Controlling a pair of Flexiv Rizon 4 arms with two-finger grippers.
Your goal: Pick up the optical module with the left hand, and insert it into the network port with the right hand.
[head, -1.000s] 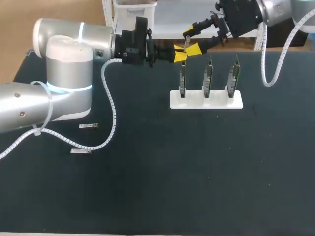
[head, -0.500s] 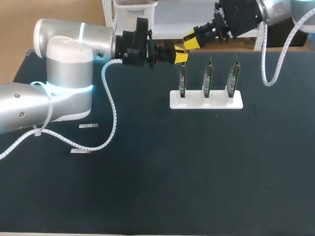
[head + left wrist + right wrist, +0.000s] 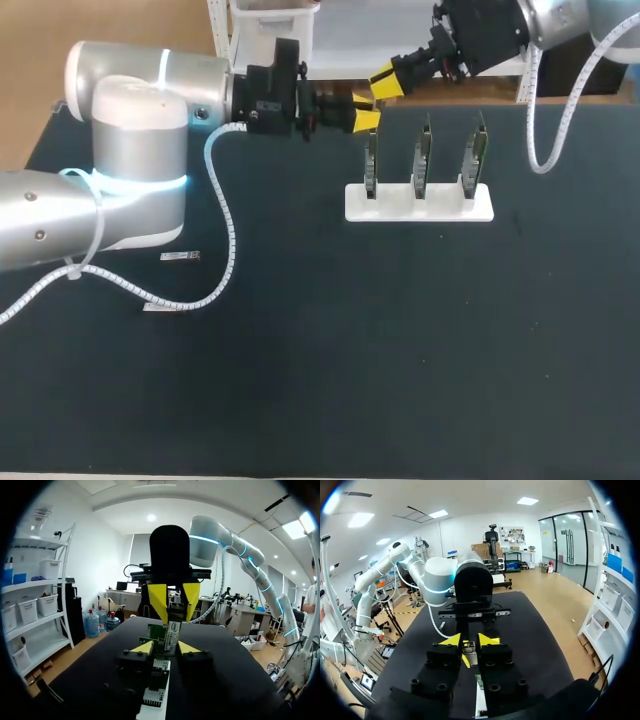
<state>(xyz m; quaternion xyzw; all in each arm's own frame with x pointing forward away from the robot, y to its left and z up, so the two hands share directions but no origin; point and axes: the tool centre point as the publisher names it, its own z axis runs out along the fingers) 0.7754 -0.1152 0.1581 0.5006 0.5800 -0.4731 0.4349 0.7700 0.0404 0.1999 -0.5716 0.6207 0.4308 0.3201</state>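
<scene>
near three upright boards [image 3: 420,150], right tool [image 3: 384,80] pinches one optical module [image 3: 173,630]; left tool [image 3: 363,112] spread; two modules [image 3: 180,257] [image 3: 163,307] on table [image 3: 400,350].

My table [image 3: 400,380] is a flat, very dark blue-black. The rack [image 3: 419,205] on it is white, and its three boards [image 3: 423,150] are green. My left arm [image 3: 130,120] is silver-grey with a glowing pale cyan band, and a white ribbed cable [image 3: 222,240] hangs from it. My left gripper [image 3: 364,112] and right gripper [image 3: 383,78] are black with bright yellow tips. The optical module [image 3: 173,630] is grey metal with a white, dark-printed label. Two loose modules [image 3: 180,257] are silvery.
</scene>
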